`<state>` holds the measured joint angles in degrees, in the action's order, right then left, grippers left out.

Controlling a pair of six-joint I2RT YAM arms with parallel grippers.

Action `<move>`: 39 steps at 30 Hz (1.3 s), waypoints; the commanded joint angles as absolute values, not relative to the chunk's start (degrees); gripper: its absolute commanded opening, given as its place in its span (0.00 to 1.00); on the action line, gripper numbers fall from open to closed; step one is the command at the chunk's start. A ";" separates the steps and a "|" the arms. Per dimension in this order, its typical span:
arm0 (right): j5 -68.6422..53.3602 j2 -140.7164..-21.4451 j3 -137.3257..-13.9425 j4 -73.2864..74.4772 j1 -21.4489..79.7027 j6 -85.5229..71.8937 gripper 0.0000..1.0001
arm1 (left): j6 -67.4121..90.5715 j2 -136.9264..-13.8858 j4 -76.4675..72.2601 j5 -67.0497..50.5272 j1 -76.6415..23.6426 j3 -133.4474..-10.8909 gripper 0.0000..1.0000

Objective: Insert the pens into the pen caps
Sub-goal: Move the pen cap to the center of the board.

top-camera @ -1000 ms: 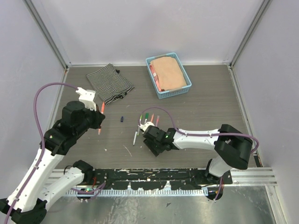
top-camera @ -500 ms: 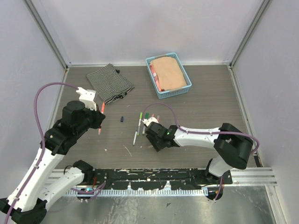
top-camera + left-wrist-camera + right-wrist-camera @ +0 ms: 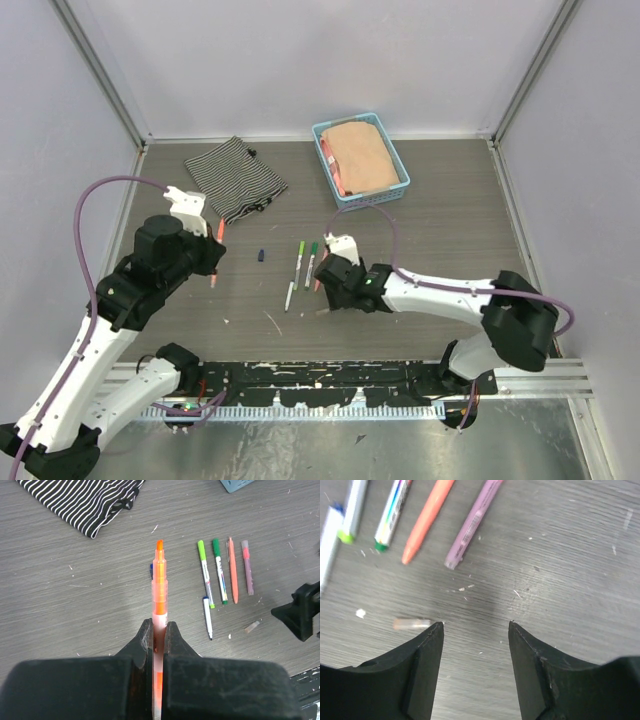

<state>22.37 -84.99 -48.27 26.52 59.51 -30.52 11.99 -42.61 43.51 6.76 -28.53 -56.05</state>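
My left gripper (image 3: 159, 625) is shut on an uncapped orange pen (image 3: 159, 585) and holds it above the table, tip pointing away; it also shows in the top view (image 3: 213, 262). Several pens lie in a row: a light-green-capped one (image 3: 205, 572), a dark-green-capped one (image 3: 219, 572), an orange one (image 3: 232, 570), a pink one (image 3: 247, 567), and a short white one (image 3: 207, 617). A dark blue cap (image 3: 261, 255) lies to their left. My right gripper (image 3: 476, 624) is open and empty just near of the row. A small pale cap (image 3: 411, 624) lies by its left fingertip.
A striped cloth (image 3: 235, 177) lies at the back left. A blue basket (image 3: 397, 162) holding a tan cloth stands at the back centre. Metal frame posts and grey walls bound the table on both sides.
My right gripper has moved away from the near edge, uncovering the pens' near ends. My left arm and its orange pen have not moved.
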 commanded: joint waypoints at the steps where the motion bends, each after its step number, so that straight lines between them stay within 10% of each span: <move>1: 30.81 -80.26 -53.73 31.76 60.19 -52.17 0.61 | 11.41 -42.53 40.61 6.24 -28.31 -56.45 0.00; 16: 31.46 -98.67 -70.42 54.71 65.83 -91.73 0.64 | 11.44 -41.62 40.25 5.31 -28.31 -55.36 0.00; 39: 25.87 -105.52 -68.74 48.60 65.75 -92.18 0.52 | 11.21 -41.22 40.17 5.62 -28.30 -54.94 0.00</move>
<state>25.08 -104.16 -67.35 48.71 65.82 -91.42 11.99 -41.67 42.28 5.89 -28.53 -55.68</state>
